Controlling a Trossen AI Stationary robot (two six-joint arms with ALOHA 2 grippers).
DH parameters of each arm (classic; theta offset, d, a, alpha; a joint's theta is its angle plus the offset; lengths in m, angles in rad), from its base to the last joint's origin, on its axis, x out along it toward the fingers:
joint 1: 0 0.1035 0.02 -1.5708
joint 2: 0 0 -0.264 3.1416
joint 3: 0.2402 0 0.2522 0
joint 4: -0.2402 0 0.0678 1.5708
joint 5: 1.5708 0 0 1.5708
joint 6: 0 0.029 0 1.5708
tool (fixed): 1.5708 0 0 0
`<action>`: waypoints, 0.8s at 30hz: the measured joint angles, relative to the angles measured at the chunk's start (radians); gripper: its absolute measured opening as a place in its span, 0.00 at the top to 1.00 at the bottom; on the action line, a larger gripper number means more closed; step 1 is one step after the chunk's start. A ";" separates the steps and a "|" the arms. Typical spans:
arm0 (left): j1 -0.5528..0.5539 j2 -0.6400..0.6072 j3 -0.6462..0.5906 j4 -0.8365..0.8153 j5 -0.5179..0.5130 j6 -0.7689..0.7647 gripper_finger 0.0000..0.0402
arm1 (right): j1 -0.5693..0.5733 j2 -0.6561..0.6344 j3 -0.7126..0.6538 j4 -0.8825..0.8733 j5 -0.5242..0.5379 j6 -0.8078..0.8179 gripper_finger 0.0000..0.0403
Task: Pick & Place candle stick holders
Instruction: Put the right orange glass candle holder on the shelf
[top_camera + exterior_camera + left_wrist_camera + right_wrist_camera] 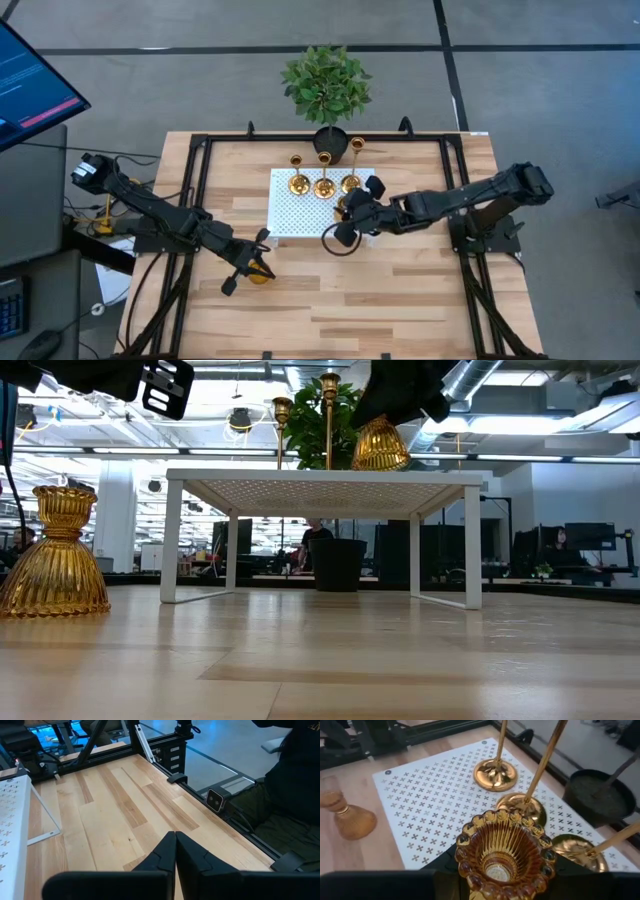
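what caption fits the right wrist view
Right tool holds a ribbed amber-gold holder over the white perforated tray.

Right tool (pixel 352 222) fingers hidden (by holder (pixel 502 852)).

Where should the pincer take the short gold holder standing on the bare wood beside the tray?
Probably grip the short holder at its narrow waist, coming down from above: it stands upright, and the cup above and flared skirt below stop slipping.

open-plan office/lab | exposed ceiling ducts (pixel 470 375) | desk monitors (pixel 590 538) | seated person (pixel 553 545)
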 joint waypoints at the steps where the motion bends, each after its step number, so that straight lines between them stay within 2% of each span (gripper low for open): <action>1: 0.000 0.000 0.000 0.000 0.000 0.000 0.99 | -0.006 0.000 0.000 0.000 -0.018 0.000 0.71; 10: 0.000 0.000 0.000 0.002 0.000 0.000 0.98 | -0.049 0.061 0.003 0.029 -0.086 0.011 0.71; 14: 0.000 0.000 0.000 0.002 0.000 -0.004 0.99 | -0.054 0.094 0.006 0.057 -0.074 0.006 0.71; 24: 0.000 0.000 0.000 0.002 0.000 -0.020 0.98 | -0.054 0.073 0.002 0.026 -0.089 0.001 0.68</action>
